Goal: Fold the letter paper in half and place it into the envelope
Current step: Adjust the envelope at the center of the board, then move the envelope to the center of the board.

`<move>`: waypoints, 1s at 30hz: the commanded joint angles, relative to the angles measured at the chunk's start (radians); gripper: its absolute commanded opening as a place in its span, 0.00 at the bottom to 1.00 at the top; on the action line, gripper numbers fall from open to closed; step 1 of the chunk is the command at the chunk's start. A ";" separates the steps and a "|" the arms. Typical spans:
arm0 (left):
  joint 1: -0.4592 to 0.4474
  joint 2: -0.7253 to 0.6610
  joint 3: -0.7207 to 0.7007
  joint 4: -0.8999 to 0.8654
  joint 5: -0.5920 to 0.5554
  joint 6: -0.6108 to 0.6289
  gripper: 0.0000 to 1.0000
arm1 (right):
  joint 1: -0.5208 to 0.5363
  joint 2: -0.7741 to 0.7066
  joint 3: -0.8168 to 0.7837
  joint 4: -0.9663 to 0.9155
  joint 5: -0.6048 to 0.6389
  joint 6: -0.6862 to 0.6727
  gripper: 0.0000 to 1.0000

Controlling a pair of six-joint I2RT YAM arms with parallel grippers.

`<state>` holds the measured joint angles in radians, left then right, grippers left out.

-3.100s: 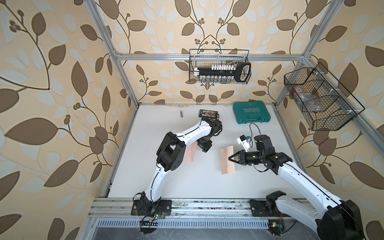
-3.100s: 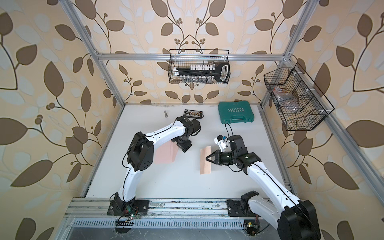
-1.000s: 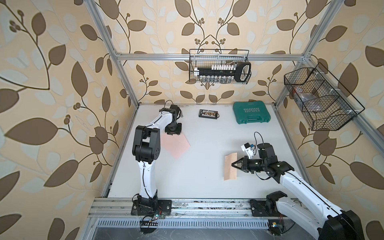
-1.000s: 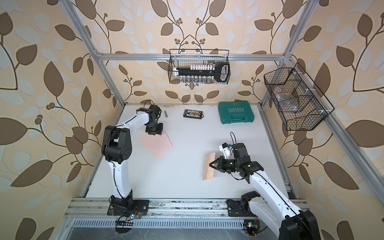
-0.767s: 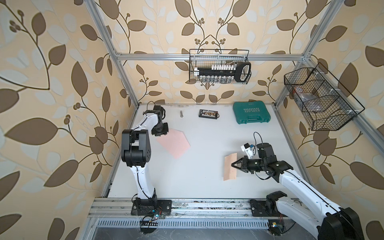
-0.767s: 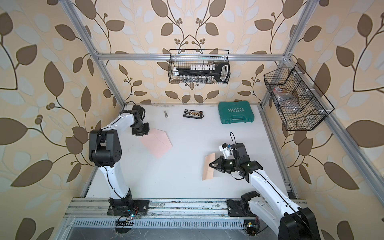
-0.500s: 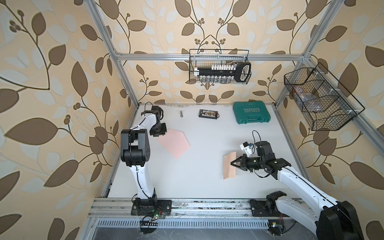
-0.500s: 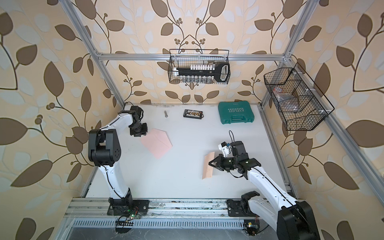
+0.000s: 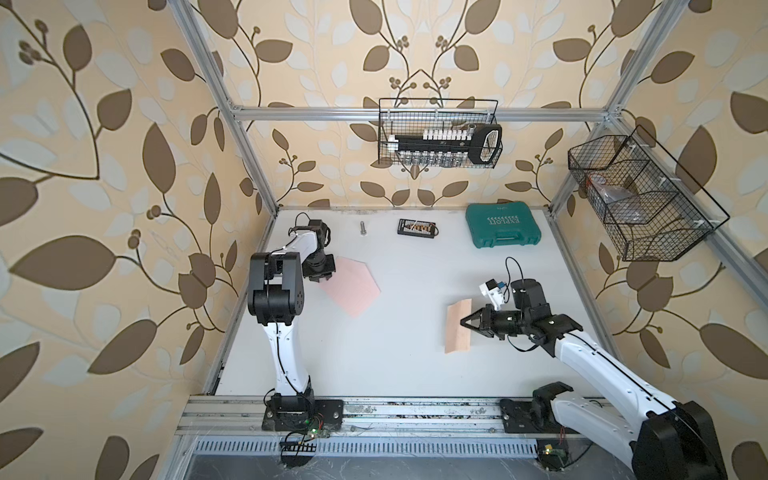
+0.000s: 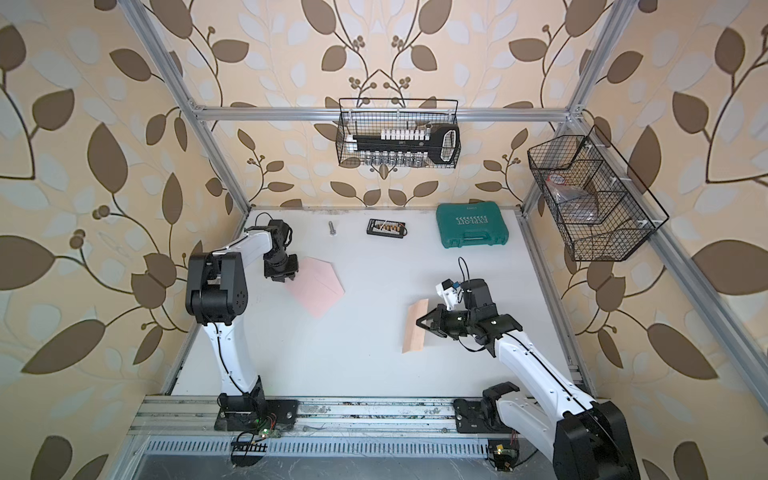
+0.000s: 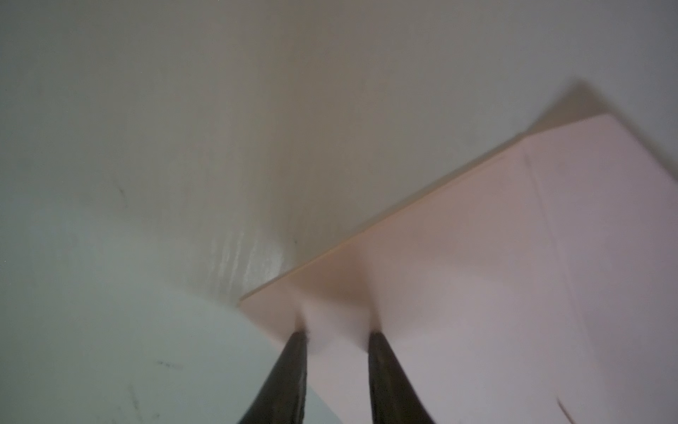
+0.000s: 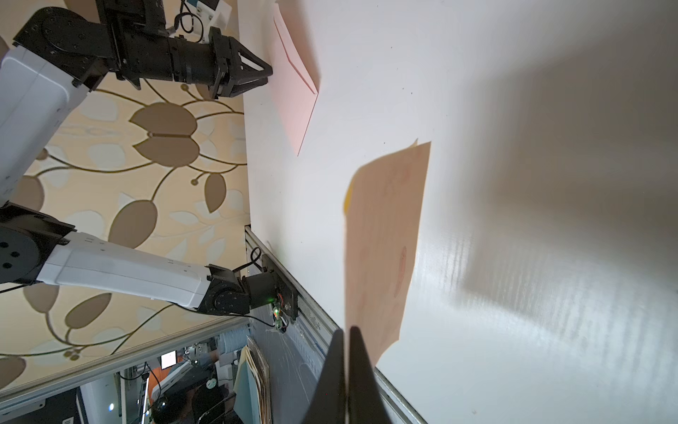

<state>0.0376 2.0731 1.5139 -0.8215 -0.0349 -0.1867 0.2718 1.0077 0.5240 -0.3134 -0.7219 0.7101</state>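
White tabletop [image 9: 395,374]: your folded letter paper [image 9: 457,328] is right of centre, its edge pinched in the closed right gripper [image 9: 465,323]. The envelope [image 9: 353,286] lies flat at left; your left gripper [image 11: 335,332], jaws parted, touches its corner.

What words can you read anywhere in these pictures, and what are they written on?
"EXPLOIT": on the lid of the green case, upside down in both top views, next to a row of little arrows.
Small pale mark on the black tool rack: too small to read.
Faint reddish marks on the letter paper: too blurred to read.
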 commanded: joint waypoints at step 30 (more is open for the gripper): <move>-0.369 -0.237 -0.392 -0.186 0.161 -0.189 0.29 | -0.082 -0.168 -0.018 -0.021 -0.078 -0.060 0.00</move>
<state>-0.2947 1.8648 1.1767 -0.9897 0.0223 -0.3054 0.2028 0.8642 0.5255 -0.3050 -0.7719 0.6758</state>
